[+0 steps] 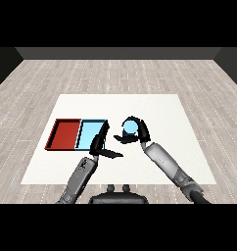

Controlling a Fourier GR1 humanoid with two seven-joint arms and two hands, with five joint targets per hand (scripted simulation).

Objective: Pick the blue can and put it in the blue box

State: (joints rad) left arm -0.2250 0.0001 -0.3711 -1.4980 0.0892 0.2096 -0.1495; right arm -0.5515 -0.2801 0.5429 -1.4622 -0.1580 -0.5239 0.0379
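The blue can (pixel 129 128) shows its light blue top inside my right hand (pixel 140 133), whose fingers and thumb curl round it, just right of the light blue tray (pixel 90 134). The can is held near the table's middle, beside the tray's right rim and outside it. My left hand (pixel 100 145) hovers at the blue tray's near right corner, fingers straight and thumb spread out, holding nothing.
A red tray (pixel 65 134) lies against the blue tray's left side. Both trays sit on the white table (pixel 164 112), left of its centre. Wooden floor surrounds the table.
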